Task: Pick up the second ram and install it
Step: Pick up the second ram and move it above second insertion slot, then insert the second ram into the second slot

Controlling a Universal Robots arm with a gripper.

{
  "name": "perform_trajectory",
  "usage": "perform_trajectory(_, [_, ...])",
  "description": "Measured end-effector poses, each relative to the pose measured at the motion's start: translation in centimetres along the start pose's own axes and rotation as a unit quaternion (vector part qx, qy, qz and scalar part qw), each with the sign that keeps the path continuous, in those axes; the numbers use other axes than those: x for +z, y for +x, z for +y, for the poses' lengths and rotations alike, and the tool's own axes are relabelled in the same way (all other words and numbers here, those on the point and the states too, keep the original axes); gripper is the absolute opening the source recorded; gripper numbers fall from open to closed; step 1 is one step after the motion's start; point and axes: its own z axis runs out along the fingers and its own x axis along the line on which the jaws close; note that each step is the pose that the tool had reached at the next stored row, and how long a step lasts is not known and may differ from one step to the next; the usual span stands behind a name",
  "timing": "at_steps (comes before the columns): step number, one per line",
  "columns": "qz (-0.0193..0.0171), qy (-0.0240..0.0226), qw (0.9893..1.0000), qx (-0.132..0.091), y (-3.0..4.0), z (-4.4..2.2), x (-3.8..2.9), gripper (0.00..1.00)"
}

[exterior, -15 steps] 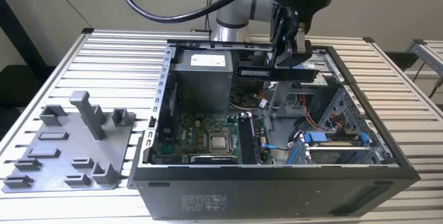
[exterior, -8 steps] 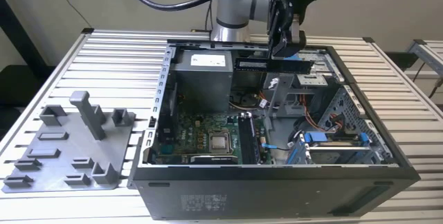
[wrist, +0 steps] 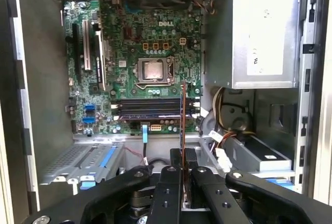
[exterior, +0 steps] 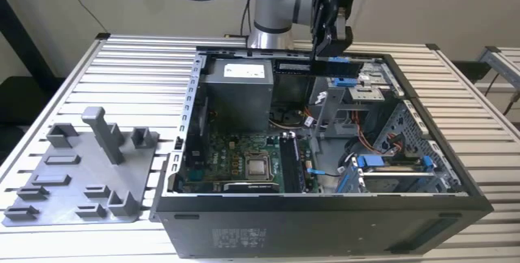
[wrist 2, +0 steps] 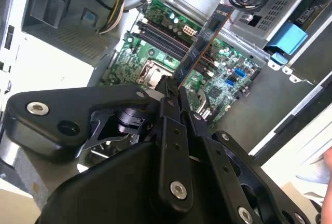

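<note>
One narrow pinch: the end effector is clamped on the second ram, held over the open case. Farther down, the memory slots look crosswise to it, so a misaligned press could jam or crack it.

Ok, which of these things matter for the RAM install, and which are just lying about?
Job: thin, flat, dark memory board, clamped in the jaws; long black memory slots on the green motherboard.
Lying about: grey plastic holder plate; silver metal power supply box.
</note>
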Motion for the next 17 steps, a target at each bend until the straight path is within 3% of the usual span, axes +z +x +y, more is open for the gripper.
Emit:
perform_trajectory(5, [0.0001, 0.0000, 1.0000, 0.000, -1.11, 0.05, 0.05, 0.14])
perform_trajectory(17, [0.0000, 0.0000, 1.0000, 0.000, -1.23, 0.07, 0.06, 0.14])
